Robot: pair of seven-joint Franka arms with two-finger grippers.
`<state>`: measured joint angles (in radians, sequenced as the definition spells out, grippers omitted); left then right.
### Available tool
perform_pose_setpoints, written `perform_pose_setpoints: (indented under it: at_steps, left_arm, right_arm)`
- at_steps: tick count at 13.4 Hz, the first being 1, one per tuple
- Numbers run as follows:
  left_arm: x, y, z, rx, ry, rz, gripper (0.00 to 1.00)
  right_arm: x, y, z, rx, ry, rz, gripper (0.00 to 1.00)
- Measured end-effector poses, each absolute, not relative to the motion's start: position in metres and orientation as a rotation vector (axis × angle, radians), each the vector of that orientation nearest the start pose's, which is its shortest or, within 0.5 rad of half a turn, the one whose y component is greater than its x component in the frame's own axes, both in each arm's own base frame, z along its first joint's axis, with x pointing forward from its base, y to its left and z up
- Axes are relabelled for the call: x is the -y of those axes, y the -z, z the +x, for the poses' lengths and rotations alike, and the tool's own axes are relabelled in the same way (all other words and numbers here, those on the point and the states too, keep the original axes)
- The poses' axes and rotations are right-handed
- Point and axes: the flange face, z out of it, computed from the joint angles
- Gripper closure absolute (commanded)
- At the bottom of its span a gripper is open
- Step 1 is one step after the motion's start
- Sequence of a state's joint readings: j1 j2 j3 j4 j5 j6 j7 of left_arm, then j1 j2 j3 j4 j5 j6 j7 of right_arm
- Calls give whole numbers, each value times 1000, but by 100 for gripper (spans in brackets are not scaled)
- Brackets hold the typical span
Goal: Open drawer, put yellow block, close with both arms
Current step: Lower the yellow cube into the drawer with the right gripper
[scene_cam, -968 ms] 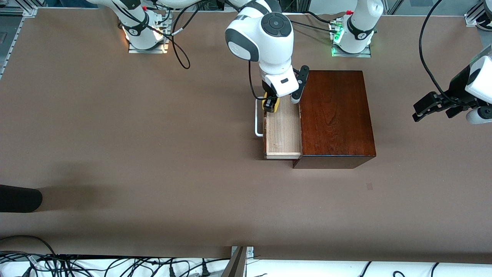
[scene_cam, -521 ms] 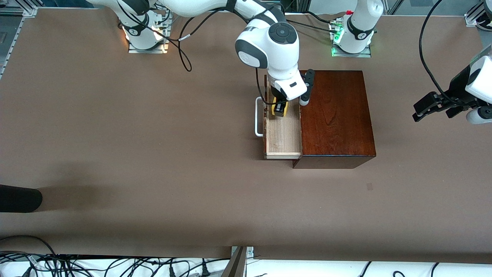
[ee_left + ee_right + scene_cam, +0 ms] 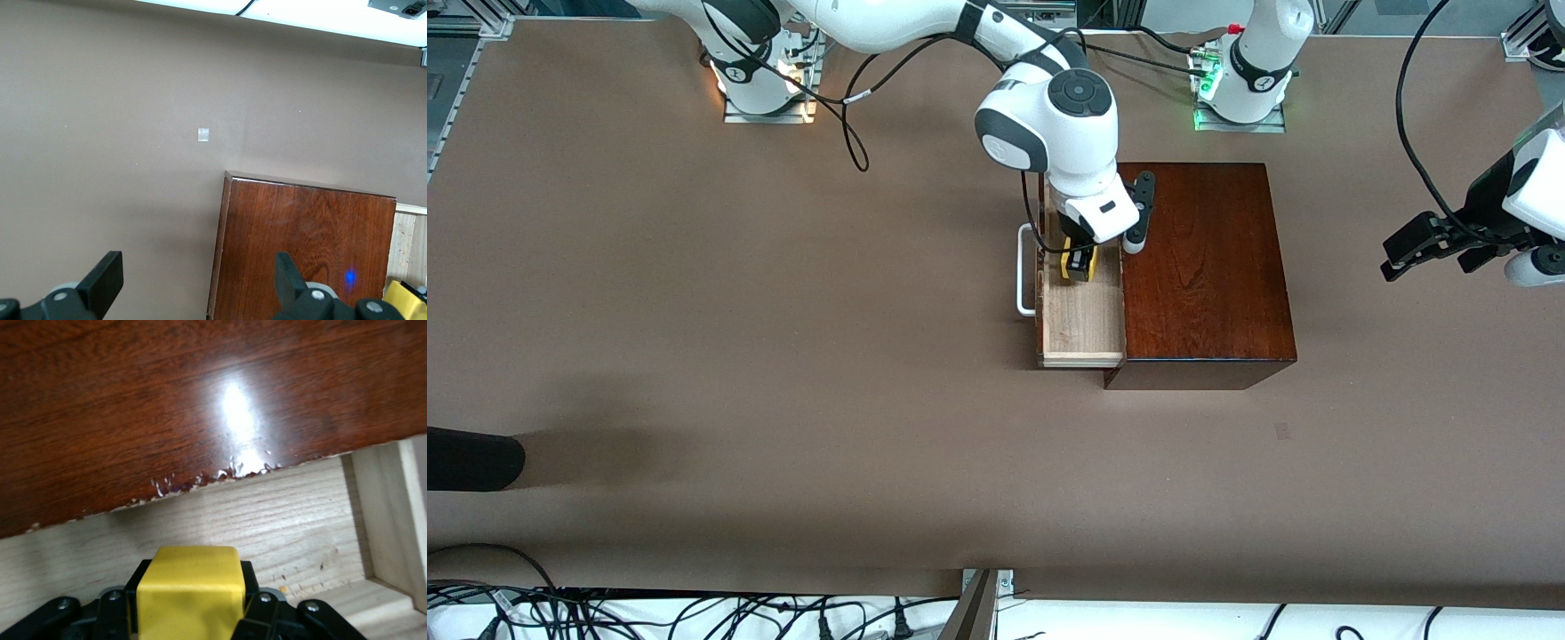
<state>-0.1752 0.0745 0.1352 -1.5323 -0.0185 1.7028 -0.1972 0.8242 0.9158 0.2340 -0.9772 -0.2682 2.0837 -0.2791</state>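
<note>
The dark mahogany box (image 3: 1205, 267) stands mid-table with its pale wood drawer (image 3: 1080, 324) pulled out toward the right arm's end, white U handle (image 3: 1024, 271) outermost. My right gripper (image 3: 1079, 264) is shut on the yellow block (image 3: 1069, 264) and holds it over the open drawer tray. In the right wrist view the block (image 3: 190, 590) sits between the fingers above the tray floor (image 3: 287, 513), beside the box wall (image 3: 167, 407). My left gripper (image 3: 1423, 249) is open and empty, waiting over the table at the left arm's end; in its wrist view one finger overlaps the box top (image 3: 303, 247).
A black object (image 3: 471, 458) pokes in at the table edge at the right arm's end, nearer the camera. Cables (image 3: 845, 116) hang near the right arm's base. A small pale mark (image 3: 1281, 431) lies on the table nearer the camera than the box.
My right gripper has carried the yellow block from over the drawer's front edge to over the tray and a little lower. The left arm has not moved.
</note>
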Motion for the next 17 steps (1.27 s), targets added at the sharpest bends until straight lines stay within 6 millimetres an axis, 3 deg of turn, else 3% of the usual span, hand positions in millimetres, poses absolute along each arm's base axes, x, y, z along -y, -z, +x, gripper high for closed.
perform_pose_setpoints:
  at_steps: [3, 11, 15, 17]
  left_arm:
    - [29, -613, 590, 248, 150, -3148, 0]
    - [29, -613, 590, 249, 150, -3148, 0]
    - [29, -613, 590, 249, 150, -3148, 0]
    - [28, -613, 590, 249, 150, -3148, 0]
  right_arm:
    - [-651, -324, 465, 1930, 331, -2442, 96]
    - [-652, -310, 463, 1941, 309, -2444, 93]
    - [-652, -309, 464, 1942, 315, -2445, 56]
    - [-652, -309, 464, 1949, 320, -2447, 42]
